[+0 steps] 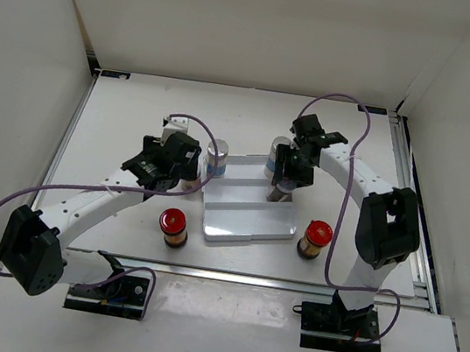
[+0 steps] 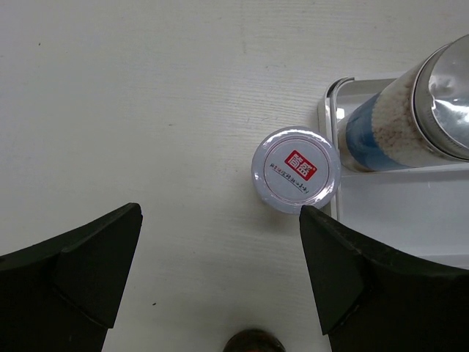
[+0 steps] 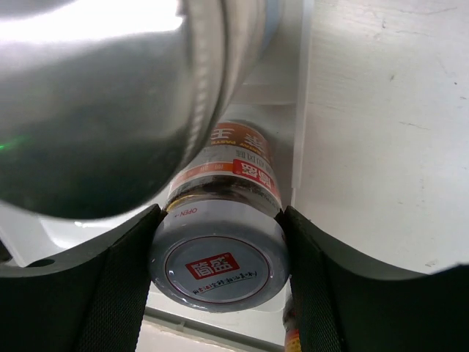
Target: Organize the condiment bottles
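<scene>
My right gripper [image 1: 285,182] [image 3: 218,265] is shut on a short silver-lidded brown jar [image 1: 278,192] [image 3: 220,257] and holds it tilted over the right side of the white ridged tray [image 1: 246,218]. A tall white jar [image 1: 277,157] [image 3: 95,95] stands close behind it. My left gripper [image 1: 184,173] [image 2: 220,220] is open and empty above the table. The second short silver-lidded jar [image 2: 296,170] stands just ahead of it, against the tray's left edge [image 2: 330,110]. The other tall white jar [image 1: 216,157] [image 2: 410,121] stands in the tray's back left corner. Two red-capped jars [image 1: 173,224] [image 1: 315,238] stand on the table either side of the tray.
White walls close in the table on the left, back and right. The arm bases sit at the near edge [image 1: 216,302]. Purple cables loop over both arms.
</scene>
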Controlling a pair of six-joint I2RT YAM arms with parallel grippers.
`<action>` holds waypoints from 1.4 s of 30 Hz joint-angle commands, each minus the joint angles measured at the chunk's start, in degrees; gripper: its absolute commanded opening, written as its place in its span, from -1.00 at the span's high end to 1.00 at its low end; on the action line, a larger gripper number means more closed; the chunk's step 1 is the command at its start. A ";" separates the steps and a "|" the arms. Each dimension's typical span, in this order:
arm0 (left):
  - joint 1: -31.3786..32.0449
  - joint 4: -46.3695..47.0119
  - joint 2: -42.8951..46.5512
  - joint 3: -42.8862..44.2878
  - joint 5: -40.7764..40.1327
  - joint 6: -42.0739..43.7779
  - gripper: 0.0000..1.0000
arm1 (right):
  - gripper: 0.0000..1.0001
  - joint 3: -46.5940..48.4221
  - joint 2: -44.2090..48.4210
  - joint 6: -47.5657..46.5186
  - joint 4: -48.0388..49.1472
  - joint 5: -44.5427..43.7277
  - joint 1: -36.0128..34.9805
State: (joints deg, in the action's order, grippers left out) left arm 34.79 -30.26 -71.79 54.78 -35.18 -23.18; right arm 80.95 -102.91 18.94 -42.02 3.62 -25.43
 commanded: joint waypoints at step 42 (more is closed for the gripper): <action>-5.25 17.42 -8.72 -4.34 15.92 4.54 -0.87 | -1.00 4.39 12.39 -0.13 -9.92 0.24 -0.32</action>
State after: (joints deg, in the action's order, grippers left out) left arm 29.80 -16.10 -80.25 51.07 -20.36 -19.97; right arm 85.34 -93.19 19.49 -51.11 2.57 -25.58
